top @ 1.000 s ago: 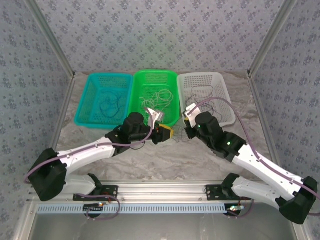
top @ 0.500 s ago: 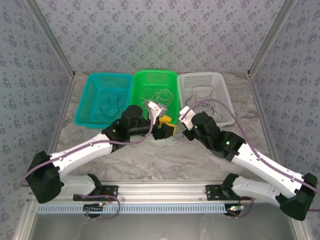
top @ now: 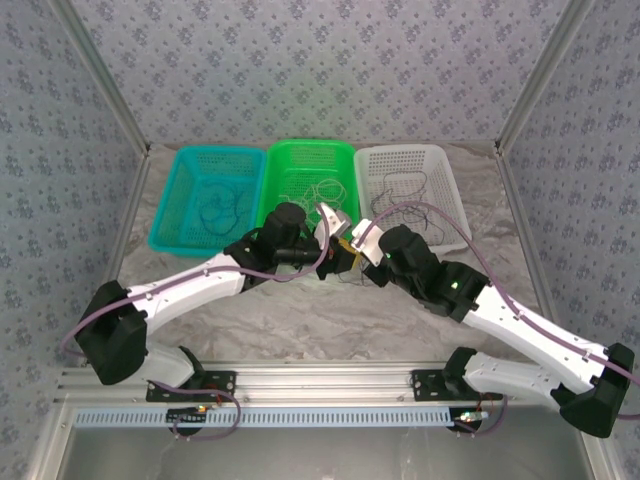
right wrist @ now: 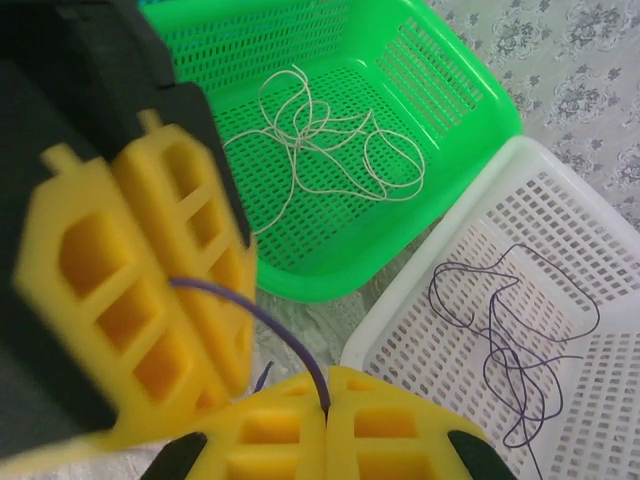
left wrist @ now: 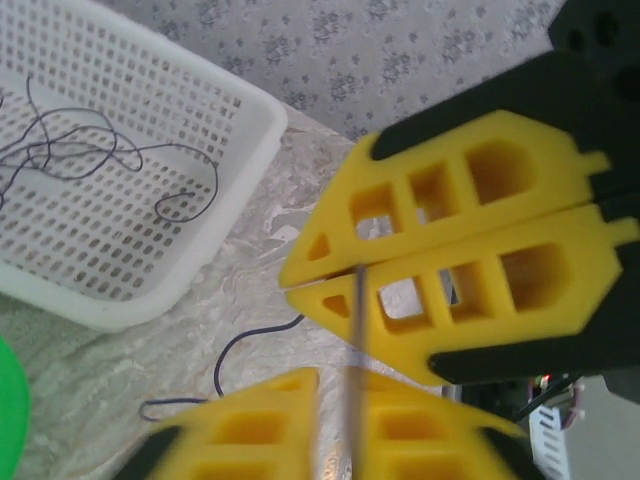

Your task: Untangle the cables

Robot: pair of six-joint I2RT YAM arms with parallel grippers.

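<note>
Both arms had swung inward; left fingers (right wrist: 150, 300) and right fingers (right wrist: 385, 430) met, the right clenched and the left still closing on one dark cable (right wrist: 285, 335), which hard pulling might snap.

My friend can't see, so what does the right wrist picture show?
The right hand and left hand, both yellow, meet at one thin purple cable, the right pinching it, the left still closing on it. Behind, a green basket holds whitish cable and a white basket holds dark cable.

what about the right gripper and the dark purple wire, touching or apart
Touching. The right wrist view shows the dark purple wire running straight into the closed seam between the fingers of the right gripper, pinched there with no gap.
</note>
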